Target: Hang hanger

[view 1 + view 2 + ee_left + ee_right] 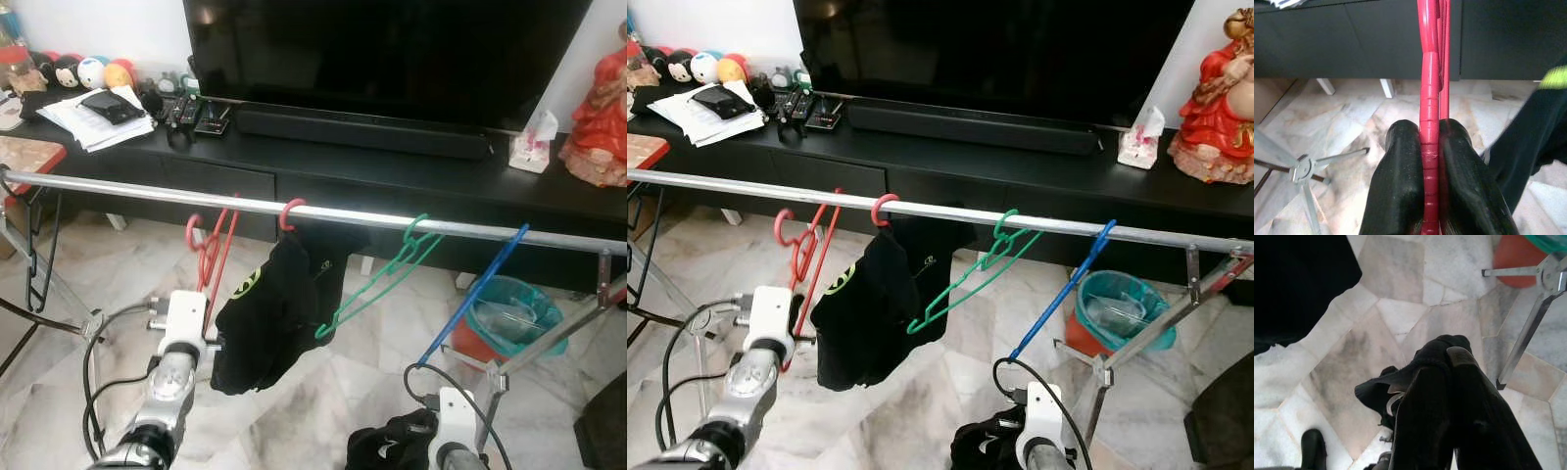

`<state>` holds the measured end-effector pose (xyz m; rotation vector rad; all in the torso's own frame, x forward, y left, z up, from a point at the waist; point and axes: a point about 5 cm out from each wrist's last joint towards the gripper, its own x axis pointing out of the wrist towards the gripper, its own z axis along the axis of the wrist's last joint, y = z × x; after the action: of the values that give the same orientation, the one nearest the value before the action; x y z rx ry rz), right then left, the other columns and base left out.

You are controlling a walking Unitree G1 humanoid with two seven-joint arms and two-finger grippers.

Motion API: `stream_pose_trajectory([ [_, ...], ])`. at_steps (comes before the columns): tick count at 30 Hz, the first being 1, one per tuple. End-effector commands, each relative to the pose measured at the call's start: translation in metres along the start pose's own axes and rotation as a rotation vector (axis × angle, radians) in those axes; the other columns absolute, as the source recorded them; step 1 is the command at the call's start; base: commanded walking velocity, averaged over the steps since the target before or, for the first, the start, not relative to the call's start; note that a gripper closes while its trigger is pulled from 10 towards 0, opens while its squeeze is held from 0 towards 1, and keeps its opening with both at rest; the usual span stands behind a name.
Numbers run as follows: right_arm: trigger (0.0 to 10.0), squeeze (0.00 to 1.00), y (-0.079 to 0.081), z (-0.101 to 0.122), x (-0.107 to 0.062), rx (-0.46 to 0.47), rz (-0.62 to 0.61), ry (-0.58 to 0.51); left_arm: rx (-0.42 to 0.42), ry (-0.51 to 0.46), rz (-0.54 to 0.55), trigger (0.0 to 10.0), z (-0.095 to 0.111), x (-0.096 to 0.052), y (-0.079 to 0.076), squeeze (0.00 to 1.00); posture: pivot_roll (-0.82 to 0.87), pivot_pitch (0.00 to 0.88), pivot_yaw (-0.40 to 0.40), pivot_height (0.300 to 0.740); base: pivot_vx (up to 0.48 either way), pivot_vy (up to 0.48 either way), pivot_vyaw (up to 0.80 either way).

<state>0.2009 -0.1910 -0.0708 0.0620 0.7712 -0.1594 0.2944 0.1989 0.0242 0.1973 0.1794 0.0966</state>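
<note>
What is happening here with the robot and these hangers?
The robot stands before a metal rail and is hanging laundry. Its left gripper has its fingers shut on a red hanger, whose hook is below the rail. Its right gripper holds a black cloth low near the floor. A black garment, a green hanger and a blue hanger hang on the rail.

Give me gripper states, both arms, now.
Left gripper: shut on the red hanger, whose hook is below the rail.
Right gripper: shut on a black garment.
</note>
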Motion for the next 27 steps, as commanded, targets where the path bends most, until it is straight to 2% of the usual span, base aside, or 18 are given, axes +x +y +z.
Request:
stream_pose_trajectory([
  [1, 10.0, 0.00, -0.007, 0.010, 0.002, 0.014, -0.021, -0.039, -0.023, -0.015, 0.025, 10.0, -0.001, -0.003, 0.000, 0.00, 0.05, 0.039, -0.036, 0.736, 0.000, 0.000, 0.00],
  [6, 10.0, 0.00, -0.012, 0.026, 0.005, 0.038, -0.044, -0.091, -0.039, -0.001, 0.026, 10.0, -0.010, -0.012, -0.003, 0.00, 0.05, 0.038, -0.034, 0.736, 0.000, 0.000, 0.00],
  [23, 10.0, 0.00, -0.005, 0.063, 0.009, 0.060, -0.035, -0.266, -0.047, 0.005, 0.012, 10.0, -0.010, -0.016, -0.007, 0.00, 0.05, 0.016, -0.025, 0.736, 0.000, 0.000, 0.00],
  [27, 10.0, 0.00, -0.003, 0.066, 0.008, 0.049, -0.023, -0.289, -0.048, 0.008, 0.007, 10.0, -0.011, -0.017, -0.009, 0.00, 0.05, 0.008, -0.026, 0.736, 0.000, 0.000, 0.00],
])
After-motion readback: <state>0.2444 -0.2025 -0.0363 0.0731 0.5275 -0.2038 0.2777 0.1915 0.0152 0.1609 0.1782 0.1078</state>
